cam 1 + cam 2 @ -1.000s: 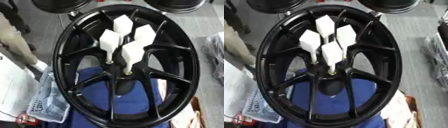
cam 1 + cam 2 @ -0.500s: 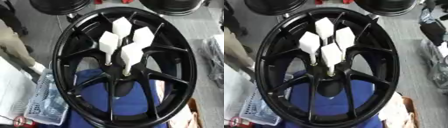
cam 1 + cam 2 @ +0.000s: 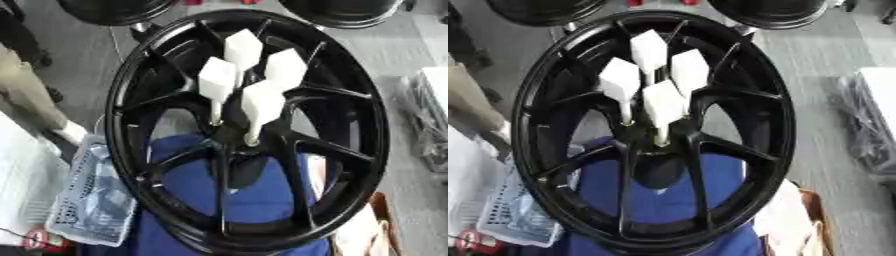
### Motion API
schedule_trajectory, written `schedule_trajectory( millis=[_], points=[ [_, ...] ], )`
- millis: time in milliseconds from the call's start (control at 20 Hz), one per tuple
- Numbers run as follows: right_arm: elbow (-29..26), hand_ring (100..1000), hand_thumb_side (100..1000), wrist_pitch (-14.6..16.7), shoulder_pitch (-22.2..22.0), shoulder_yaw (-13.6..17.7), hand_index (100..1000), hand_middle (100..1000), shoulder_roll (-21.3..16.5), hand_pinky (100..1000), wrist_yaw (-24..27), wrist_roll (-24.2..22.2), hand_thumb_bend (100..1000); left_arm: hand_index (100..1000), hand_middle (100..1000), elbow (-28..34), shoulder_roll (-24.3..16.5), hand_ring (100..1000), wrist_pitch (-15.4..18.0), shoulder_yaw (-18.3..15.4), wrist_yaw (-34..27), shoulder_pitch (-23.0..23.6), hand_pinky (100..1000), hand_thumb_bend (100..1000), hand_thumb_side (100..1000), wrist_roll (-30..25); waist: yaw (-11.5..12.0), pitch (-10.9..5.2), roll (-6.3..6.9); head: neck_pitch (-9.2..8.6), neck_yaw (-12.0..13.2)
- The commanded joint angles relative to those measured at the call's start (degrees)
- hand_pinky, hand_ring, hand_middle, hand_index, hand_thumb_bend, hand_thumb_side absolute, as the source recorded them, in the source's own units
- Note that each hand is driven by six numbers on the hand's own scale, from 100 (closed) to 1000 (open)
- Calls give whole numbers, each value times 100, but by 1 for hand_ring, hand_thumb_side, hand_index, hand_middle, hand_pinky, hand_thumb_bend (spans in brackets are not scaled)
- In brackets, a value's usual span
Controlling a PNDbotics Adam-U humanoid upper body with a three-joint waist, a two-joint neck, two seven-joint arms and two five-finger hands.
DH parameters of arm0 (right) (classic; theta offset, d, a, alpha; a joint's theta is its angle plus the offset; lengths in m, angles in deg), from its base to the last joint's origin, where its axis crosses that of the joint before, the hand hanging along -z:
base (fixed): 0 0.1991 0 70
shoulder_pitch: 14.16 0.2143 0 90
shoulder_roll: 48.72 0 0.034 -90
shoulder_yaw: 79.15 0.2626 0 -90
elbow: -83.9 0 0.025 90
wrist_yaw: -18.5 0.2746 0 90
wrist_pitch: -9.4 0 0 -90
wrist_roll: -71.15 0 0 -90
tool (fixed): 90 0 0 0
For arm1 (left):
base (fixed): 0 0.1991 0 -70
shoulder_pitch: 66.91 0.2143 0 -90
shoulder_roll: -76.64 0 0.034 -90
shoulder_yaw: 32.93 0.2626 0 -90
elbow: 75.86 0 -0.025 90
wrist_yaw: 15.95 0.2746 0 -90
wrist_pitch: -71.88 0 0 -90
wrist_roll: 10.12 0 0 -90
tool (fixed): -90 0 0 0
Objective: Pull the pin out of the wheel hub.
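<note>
At centre frame, the black wheel hub (image 3: 249,130) lies over a blue cloth (image 3: 254,192). Four white pins (image 3: 261,102) stand upright in its centre, clustered together. A grey basket (image 3: 92,200) sits beside it at left. Neither hand appears; their state cannot be told.

Both views: head stereo pair, looking steeply down, close on black wheel hub (image 3: 249,130), which fills most of frame. Left eye: hub sits right of centre, white pins (image 3: 261,102) upper middle. Right eye: same scene shifted left (hub more centred). Shared: hub, pins, blue cloth (image 3: 667,200), mesh basket (image 3: 87,200) lower left, grey floor.
</note>
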Motion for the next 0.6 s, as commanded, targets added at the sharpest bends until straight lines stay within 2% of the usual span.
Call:
schedule_trajectory(
  millis=[50, 150, 300, 600],
  points=[
    [-38, 809, 280, 151, 255, -56, 787, 811, -431, 813, -285, -1027, 171, 675, 542, 85, -212, 558, 0, 4, 21, -36, 707, 100, 664, -42, 0, -147, -10, 16, 25],
    [-38, 819, 275, 260, 365, -128, 800, 813, -505, 836, -360, -1531, 195, 675, 542, 85, -249, 558, -1, 13, 26, -31, 707, 100, 663, -52, -10, -166, -46, 18, 45],
    [-38, 834, 267, 420, 364, -229, 826, 817, -599, 873, -374, -2015, 252, 675, 542, 85, -310, 558, -4, 19, 40, -15, 707, 100, 663, -59, -44, -185, -110, 14, 89],
    [-38, 862, 277, 1017, 292, -542, 869, 828, -743, 919, -121, -2595, 359, 675, 542, 85, -391, 558, -18, 58, 53, -18, 707, 100, 666, -89, -105, -199, -231, -20, 88]
  ],
)
